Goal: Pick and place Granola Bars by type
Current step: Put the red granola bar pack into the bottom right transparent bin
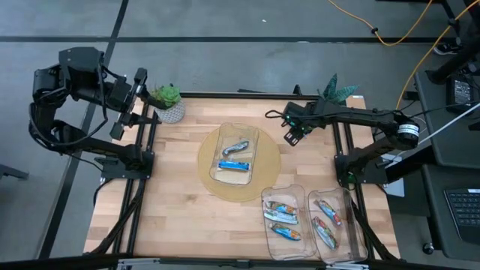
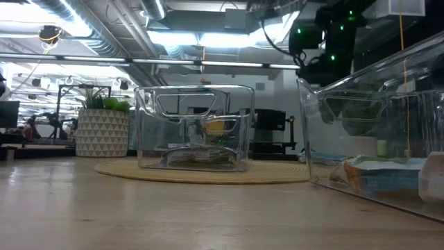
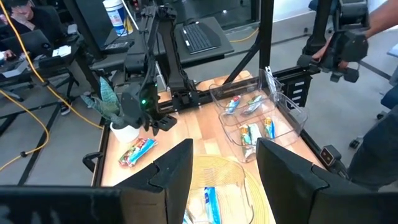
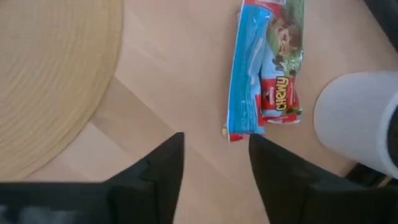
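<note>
1. The loose granola bar [image 4: 264, 65] lies flat on the bare desk [image 1: 172, 195], between the round woven mat [image 4: 50, 81] and a white plant pot [image 4: 360, 121]. It is just past the right gripper [image 4: 214, 171], whose jaws stand open above the wood — nothing is held.
2. Handling, as a guess: light, with a soft crinkly foil wrapper that will slip and buckle. A pinch across the narrow middle looks safer than the flat crimped ends.
3. The clear bin on the mat [image 1: 234, 154] holds two blue-and-silver bars [image 1: 233, 165].
4. Two more clear bins stand side by side at the desk's near right corner. The left bin of the pair [image 1: 286, 221] holds about three multicoloured bars; the right bin of the pair [image 1: 334, 221] holds roughly two more.
5. The left gripper [image 3: 217, 168] waits raised at the far left edge near a green plant [image 1: 166, 96] — jaws open, empty.
</note>
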You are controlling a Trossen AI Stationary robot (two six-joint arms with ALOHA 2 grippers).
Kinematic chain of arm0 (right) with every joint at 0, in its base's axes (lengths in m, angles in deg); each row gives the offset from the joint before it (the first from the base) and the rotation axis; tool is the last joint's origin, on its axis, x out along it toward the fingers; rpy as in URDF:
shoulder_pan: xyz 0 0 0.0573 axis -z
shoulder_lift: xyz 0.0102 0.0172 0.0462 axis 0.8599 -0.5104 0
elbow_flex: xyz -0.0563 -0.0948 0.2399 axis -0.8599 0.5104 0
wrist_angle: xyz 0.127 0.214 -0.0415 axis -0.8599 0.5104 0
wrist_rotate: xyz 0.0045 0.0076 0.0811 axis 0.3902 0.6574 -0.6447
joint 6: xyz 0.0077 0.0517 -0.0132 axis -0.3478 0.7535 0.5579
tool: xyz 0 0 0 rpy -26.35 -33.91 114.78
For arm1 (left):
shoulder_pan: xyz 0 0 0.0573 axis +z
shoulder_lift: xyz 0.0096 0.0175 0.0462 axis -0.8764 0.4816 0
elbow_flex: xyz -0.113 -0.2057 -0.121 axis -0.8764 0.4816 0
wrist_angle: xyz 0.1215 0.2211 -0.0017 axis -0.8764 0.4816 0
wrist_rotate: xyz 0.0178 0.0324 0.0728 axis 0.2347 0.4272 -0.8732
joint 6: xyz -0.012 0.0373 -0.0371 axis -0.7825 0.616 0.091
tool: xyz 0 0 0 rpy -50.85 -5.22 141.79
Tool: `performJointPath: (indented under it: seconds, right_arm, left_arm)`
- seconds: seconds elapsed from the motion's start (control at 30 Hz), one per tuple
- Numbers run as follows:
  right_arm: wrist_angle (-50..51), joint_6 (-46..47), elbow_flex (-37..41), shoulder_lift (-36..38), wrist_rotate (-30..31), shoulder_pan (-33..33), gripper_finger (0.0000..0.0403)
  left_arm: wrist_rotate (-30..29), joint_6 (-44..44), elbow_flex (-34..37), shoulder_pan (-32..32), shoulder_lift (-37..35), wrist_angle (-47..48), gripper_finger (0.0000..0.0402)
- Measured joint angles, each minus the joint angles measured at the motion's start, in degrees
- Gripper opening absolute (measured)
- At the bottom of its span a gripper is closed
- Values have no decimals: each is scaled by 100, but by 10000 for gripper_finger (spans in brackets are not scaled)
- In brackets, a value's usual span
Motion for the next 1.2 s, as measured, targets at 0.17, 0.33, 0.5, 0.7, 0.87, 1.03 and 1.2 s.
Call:
performJointPath:
  seconds: [0.17,0.33,0.5,0.7,0.87,1.03,1.2]
  right_arm:
    - [-664,-166,423,-2,7,187,242]
    - [-1100,-137,576,-6,227,457,325]
    - [-1357,-61,578,-240,244,621,361]
    - [-1412,-34,578,-781,280,658,351]
    - [-1427,114,578,-1253,562,660,340]
    - [-1480,120,578,-1582,651,669,325]
    - [-1518,137,576,-1711,646,706,315]
  left_arm:
    - [0,-2,0,0,72,0,168]
    - [0,-15,0,1,162,0,168]
    - [0,-15,0,0,254,0,168]
    - [2,-67,0,2,344,0,168]
    - [2,-156,0,0,371,0,168]
    - [2,-245,0,1,373,0,168]
    - [2,-304,0,1,373,0,168]
